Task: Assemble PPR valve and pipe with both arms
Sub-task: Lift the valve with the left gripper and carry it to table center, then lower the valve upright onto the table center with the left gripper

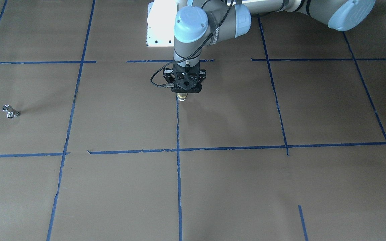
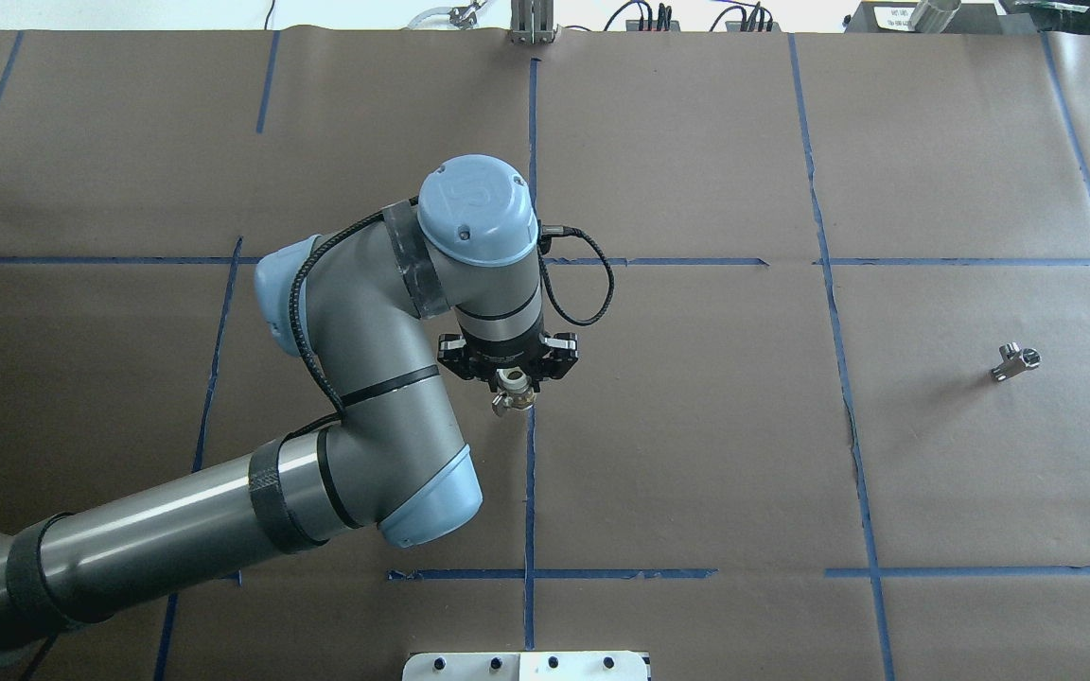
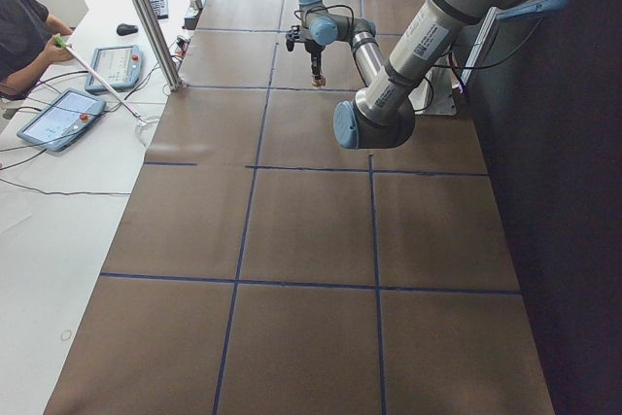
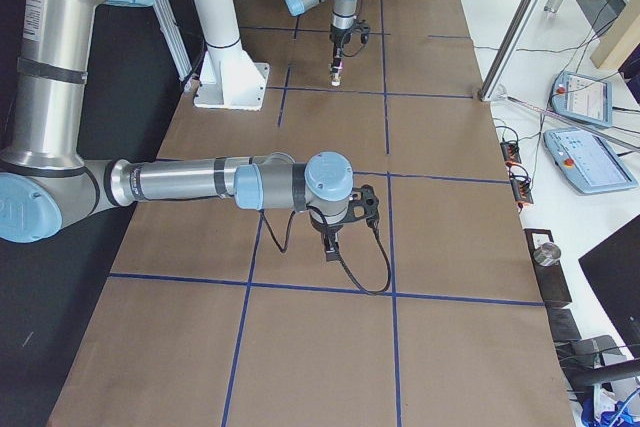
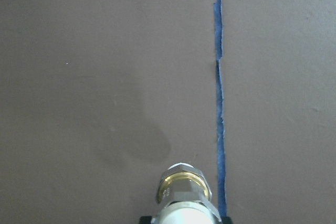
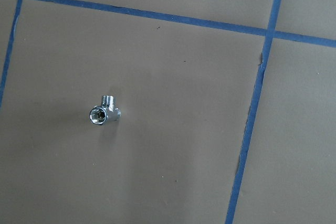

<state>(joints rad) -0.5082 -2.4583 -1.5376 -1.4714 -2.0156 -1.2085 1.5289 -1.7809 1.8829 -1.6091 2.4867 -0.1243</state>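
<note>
- The left gripper is clamped on the stubby white-and-brass PPR valve, brass end pointing down, around the centre of the overhead view. Its shadow sits apart from it in the left wrist view, so I'd say it's off the table.
- The tiny shiny silver T-shaped pipe lies loose on the brown paper-covered table. It's far right in the overhead view and lower left in the right wrist view, with nothing touching it.
- The right gripper only shows in the right side view, so I can't tell if it's apart or together.
- My read: the valve pickup is done and moving it to set it down is the step in hand. Next the right arm needs to line up over the pipe, drop, and pinch one short tube, leaving an end free for mating.
- Loads of room. Valve and pipe are well apart, with only blue tape lines between them. The pipe does sit near the overhead frame's right edge, though.
</note>
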